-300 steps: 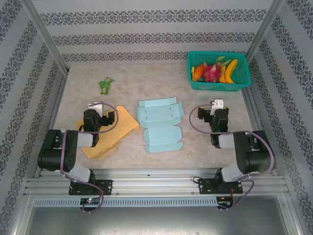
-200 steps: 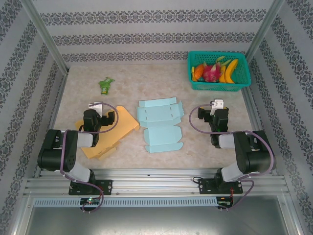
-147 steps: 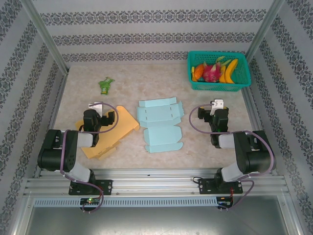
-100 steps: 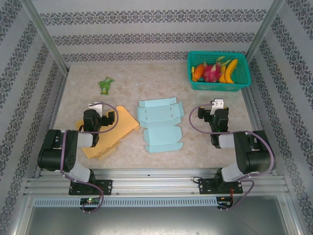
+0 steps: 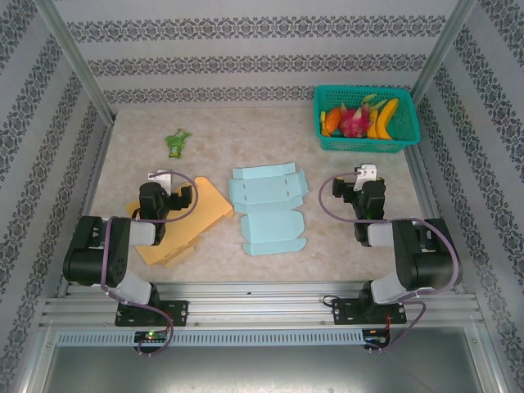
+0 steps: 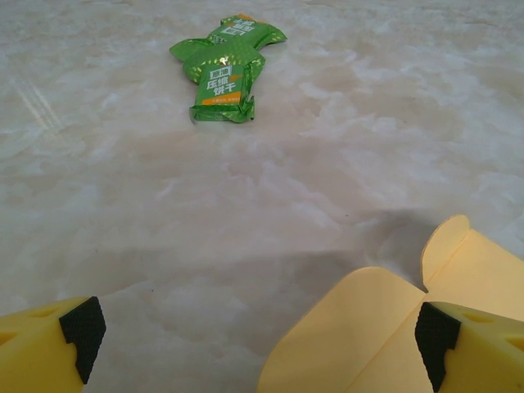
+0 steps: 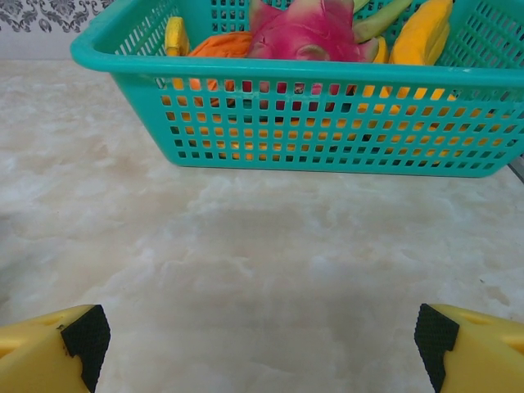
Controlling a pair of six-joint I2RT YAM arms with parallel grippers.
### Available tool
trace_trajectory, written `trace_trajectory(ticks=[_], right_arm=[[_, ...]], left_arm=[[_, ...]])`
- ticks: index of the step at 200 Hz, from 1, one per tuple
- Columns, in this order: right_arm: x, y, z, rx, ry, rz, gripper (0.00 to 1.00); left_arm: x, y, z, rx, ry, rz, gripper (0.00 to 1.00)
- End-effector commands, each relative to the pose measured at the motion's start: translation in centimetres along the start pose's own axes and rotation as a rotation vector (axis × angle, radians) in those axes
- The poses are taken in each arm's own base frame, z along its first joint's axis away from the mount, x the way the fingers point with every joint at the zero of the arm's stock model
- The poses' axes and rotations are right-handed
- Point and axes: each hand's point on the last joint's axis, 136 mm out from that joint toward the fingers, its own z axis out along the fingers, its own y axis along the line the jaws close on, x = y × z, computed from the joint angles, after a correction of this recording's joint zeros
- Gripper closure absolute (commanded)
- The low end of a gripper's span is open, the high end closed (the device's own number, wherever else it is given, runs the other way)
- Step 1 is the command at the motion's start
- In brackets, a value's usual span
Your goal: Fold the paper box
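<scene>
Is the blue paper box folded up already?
No, the blue paper box lies flat and unfolded on the table.

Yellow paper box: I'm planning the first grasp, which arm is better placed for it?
Probably left. The left end effector hangs open at the yellow paper box, a flap beside one finger; the right end effector faces the teal basket, farther off.

The left arm [image 5: 102, 250] and right arm [image 5: 422, 258] are black with grey links, looping purple cables [image 5: 320, 196] and white wrist cameras [image 5: 160, 175]. Yellow fingers [image 6: 33, 352] carry black pads [image 6: 82, 326].
</scene>
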Motion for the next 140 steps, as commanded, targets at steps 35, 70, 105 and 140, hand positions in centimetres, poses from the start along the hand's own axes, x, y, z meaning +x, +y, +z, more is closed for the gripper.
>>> trace_trajectory(ticks=[35, 70, 105, 140], right_arm=[[-0.8, 0.4, 0.4, -0.033, -0.019, 0.015, 0.02], [-0.8, 0.4, 0.4, -0.027, -0.018, 0.009, 0.02], [-1.0, 1.2, 0.2, -0.046, -0.018, -0.021, 0.02], [-3.4, -0.7, -1.6, 0.092, -0.067, -0.004, 0.02]], left_arm=[[-1.4, 0.0, 0.4, 0.011, -0.040, -0.007, 0.00], [-1.4, 0.0, 0.3, 0.007, -0.043, -0.002, 0.00], [-3.1, 0.2, -0.6, -0.052, 0.025, 0.002, 0.00], [-4.5, 2.0, -1.4, -0.171, 0.063, -0.064, 0.00]])
